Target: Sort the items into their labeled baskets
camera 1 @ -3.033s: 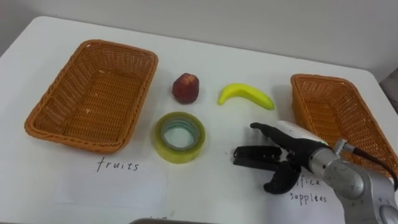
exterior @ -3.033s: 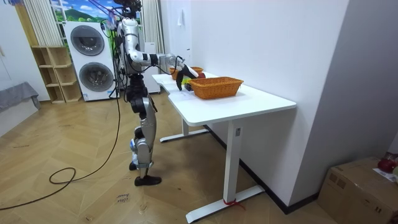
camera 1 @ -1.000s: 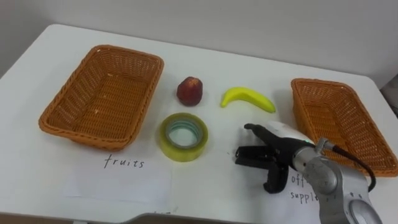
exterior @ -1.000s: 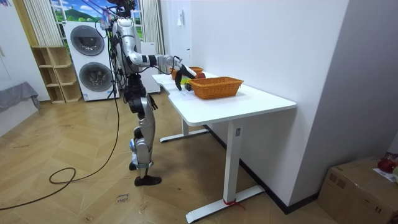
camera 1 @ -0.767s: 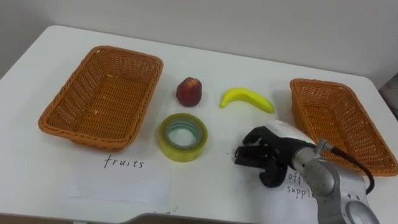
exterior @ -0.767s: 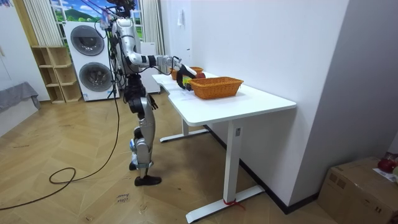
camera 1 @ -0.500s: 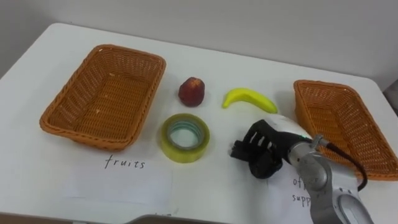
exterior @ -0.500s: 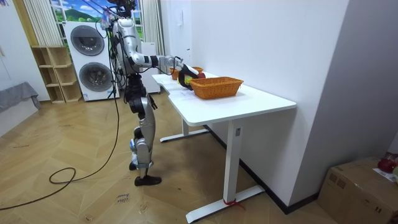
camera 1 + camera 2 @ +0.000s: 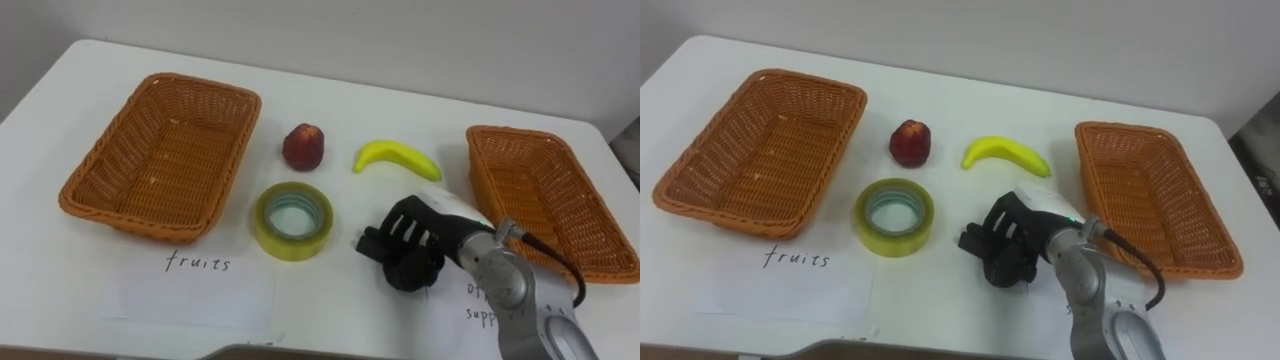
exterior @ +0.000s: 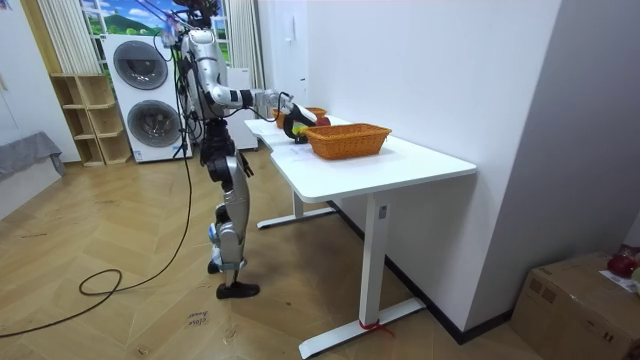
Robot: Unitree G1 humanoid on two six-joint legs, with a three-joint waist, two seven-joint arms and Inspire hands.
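One black item [image 9: 367,243] (mostly hidden) fills the right hand [image 9: 418,245].

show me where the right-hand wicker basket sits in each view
Left eye view: the right-hand wicker basket is at the table's right end, right of the banana.
Right eye view: the basket is at the same end, slightly nearer the middle.
Room view: it is the nearer basket, at picture centre.
Shared landmark: the right robot hand, shut on a dark object, beside the basket.
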